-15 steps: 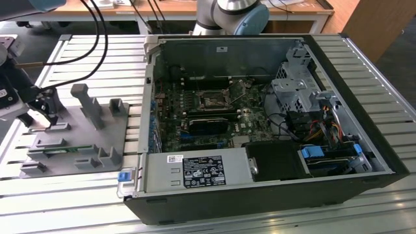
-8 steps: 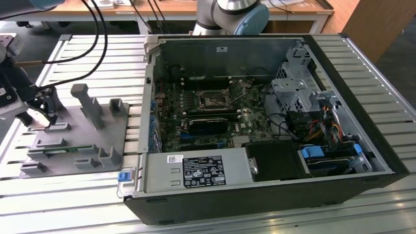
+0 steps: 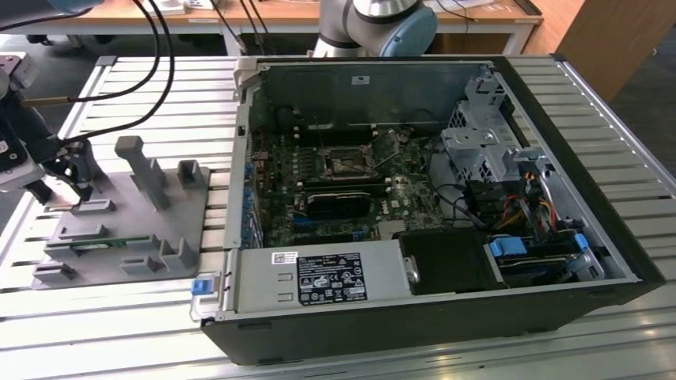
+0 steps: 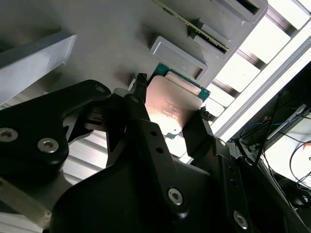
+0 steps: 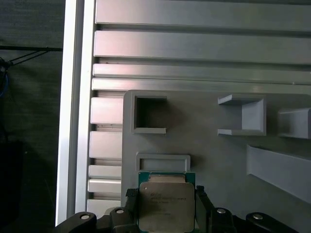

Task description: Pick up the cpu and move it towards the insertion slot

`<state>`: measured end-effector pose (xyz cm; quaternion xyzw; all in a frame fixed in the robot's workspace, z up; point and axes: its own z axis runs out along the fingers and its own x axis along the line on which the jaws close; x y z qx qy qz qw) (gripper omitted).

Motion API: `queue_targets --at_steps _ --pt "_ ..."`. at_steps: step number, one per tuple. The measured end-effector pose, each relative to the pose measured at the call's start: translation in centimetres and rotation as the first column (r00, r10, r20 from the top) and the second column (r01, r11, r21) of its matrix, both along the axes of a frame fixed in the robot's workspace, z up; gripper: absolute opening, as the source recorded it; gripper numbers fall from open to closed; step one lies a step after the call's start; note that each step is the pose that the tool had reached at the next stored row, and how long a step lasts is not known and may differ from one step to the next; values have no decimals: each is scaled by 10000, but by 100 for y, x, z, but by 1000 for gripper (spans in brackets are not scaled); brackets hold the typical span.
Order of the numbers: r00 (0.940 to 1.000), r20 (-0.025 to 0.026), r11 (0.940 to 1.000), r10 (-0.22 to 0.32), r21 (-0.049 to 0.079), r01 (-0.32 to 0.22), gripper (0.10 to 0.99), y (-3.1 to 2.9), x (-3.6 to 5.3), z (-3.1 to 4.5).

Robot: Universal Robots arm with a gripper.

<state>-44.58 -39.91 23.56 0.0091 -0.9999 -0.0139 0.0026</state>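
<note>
On my screen the gray tray (image 3: 158, 214) sits on the slatted counter (image 3: 127, 317) at about nine o'clock in the exterior view. The open computer case (image 3: 571, 103) fills the middle and runs out toward three o'clock. The tray carries several raised brackets and posts. A thin green memory stick (image 3: 90, 244) lies in a holder near its seven o'clock corner.

The cpu (image 5: 166, 206) is over the tray, just beside a low rectangular bracket (image 5: 163, 162). Its silver lid faces the first wrist camera and a green edge shows next to the bracket. Nearby, a square open pocket (image 5: 149, 114) of the tray has nothing in it.

Inside the case, the insertion slot (image 3: 347, 164) lies on the green board (image 3: 280, 178) just above the middle of the view, toward twelve o'clock. It is dark inside its metal frame and well apart from the cpu. A silver power supply (image 3: 317, 279) lies along the case's six o'clock edge.

The arm reaches in at the nine o'clock edge of the exterior view, with its black wrist low over the tray's far end. In both wrist views the black fingers (image 4: 146, 121) are clenched against two opposite edges of the cpu, one on each side. I cannot tell whether the chip has cleared the tray surface.
</note>
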Motion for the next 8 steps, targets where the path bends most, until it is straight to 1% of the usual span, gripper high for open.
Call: queue_targets --at_steps 8 --pt "10000 -1 10000 0 -2 0 545 1 0 15"
